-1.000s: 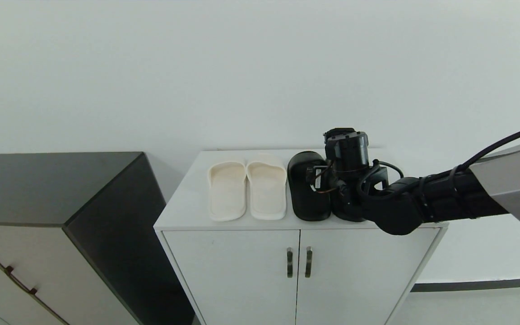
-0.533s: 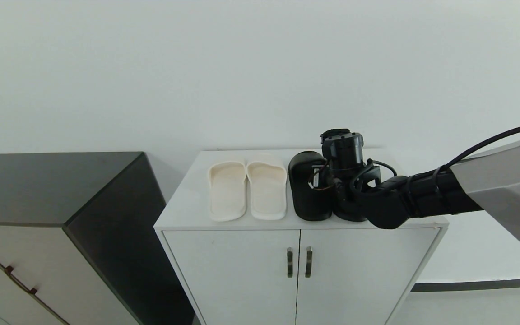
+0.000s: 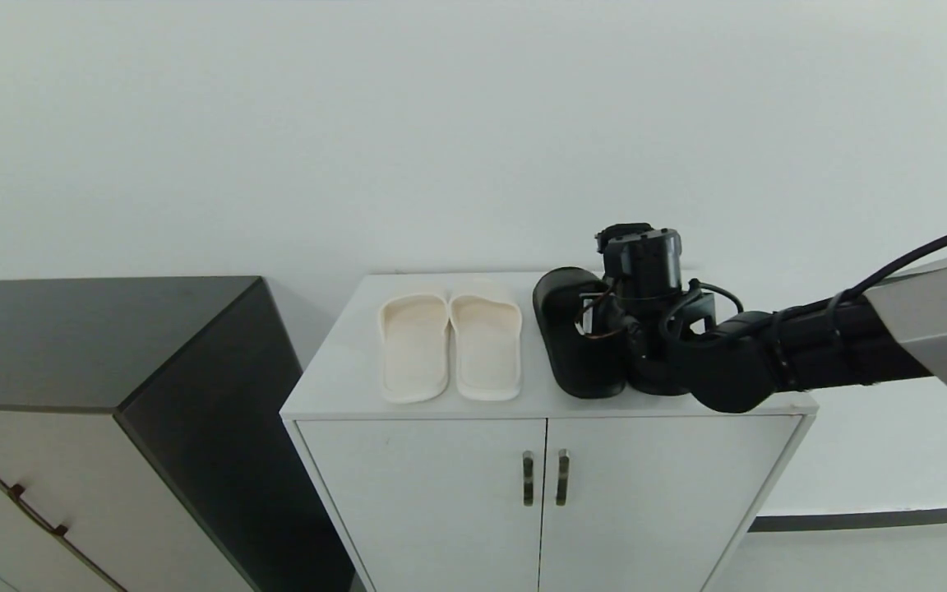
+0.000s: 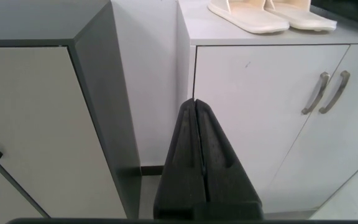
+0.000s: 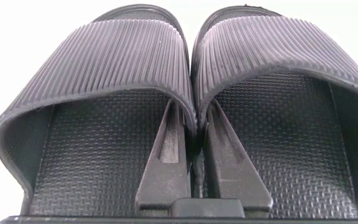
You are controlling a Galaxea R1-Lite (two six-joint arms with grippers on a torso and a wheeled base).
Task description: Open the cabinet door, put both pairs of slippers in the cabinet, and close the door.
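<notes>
**State.** The right tool (image 5: 192,111) is clamped on the black slippers (image 3: 579,333). One finger lies inside each slipper, and the two adjoining side walls are pinched between the fingers, under the straps (image 5: 123,74). The pair sits right of centre in the head view, on top of the white cabinet (image 3: 420,501). It appears tipped up at its far end, but whether it is clear of the top cannot be told. The white slippers (image 3: 450,345) lie flat just left of it. Both doors (image 3: 654,501) are shut, and their handles (image 3: 543,477) meet at lower centre.

**Handling.** The slippers look light, soft and springy. Their ribbed straps and textured footbeds should resist slipping. Hold them at the paired inner walls and expect the free ends to sag.

**Views.** The right wrist view shows the finger placement, which the wrist hides in the head view. The left wrist view shows the left tool (image 4: 197,106), fingers together, facing the gap between the white cabinet and a dark cabinet (image 4: 42,124).
</notes>
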